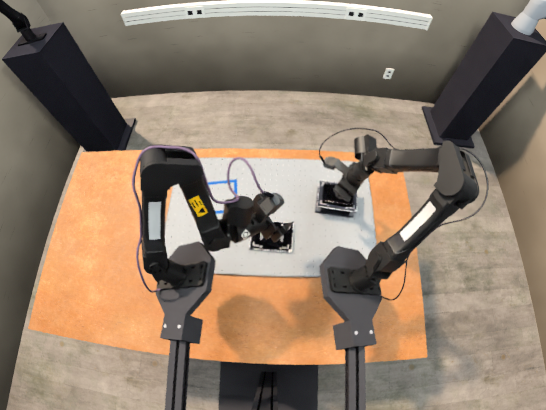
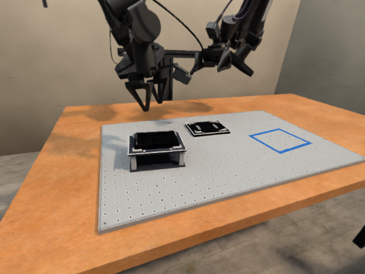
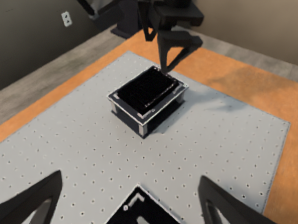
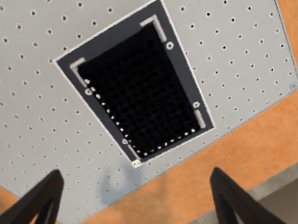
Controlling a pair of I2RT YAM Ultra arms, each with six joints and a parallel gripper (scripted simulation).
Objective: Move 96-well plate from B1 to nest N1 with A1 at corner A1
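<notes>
The black 96-well plate [image 2: 156, 140] lies flat on top of the raised nest N1 [image 2: 156, 157], inside its white locators. It also shows in the right wrist view [image 4: 140, 100] and the left wrist view [image 3: 147, 95]. I cannot make out its cut corner. My right gripper [image 2: 152, 103] is open and empty, hanging a short way above the plate and clear of it. My left gripper [image 2: 234, 68] is open and empty, high above a flat dark fixture [image 2: 207, 128] in the middle of the board. The blue outlined spot B1 [image 2: 280, 140] has nothing on it.
The grey perforated board [image 2: 214, 160] lies on the orange table. The flat dark fixture also shows below my left gripper [image 1: 272, 239]. Two dark pillars [image 1: 65, 85] stand behind the table.
</notes>
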